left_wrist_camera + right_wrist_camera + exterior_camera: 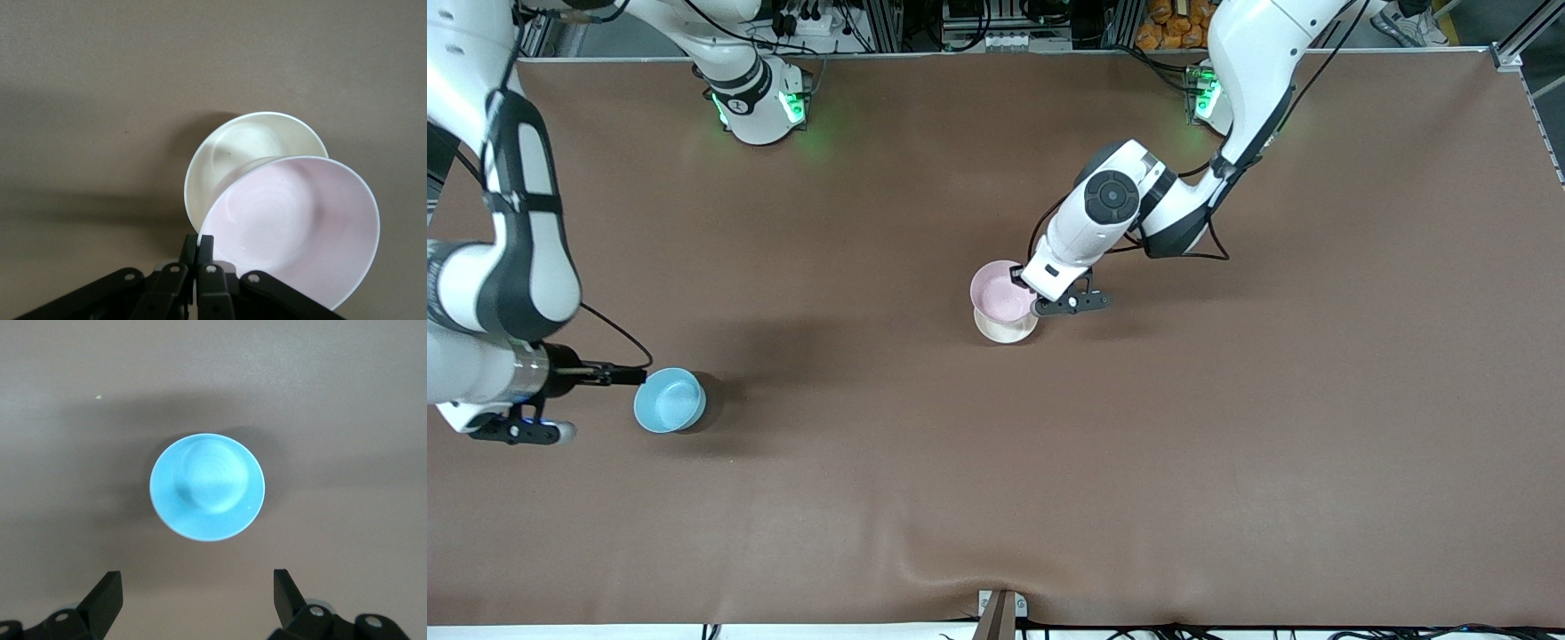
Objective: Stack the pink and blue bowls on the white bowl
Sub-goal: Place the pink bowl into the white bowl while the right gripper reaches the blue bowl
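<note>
Left gripper (198,257) pinches the pink bowl (1000,292) by its rim, tilted over the white bowl (1007,329) mid-table, apparently to nest it. Right gripper (198,600) hangs wide open by the blue bowl (669,400) at the right arm's end, likely pre-grasp. Brown mat (1227,427), wrinkled at the near edge; cabling past the bases.

We found bare bench (1227,427) all around the blue bowl (669,400), under the spread right pincer (197,597). Mid-bench, the left pincer (1040,302), clamped on the pink bowl (1000,292), blocked access above the white bowl (1005,329).
</note>
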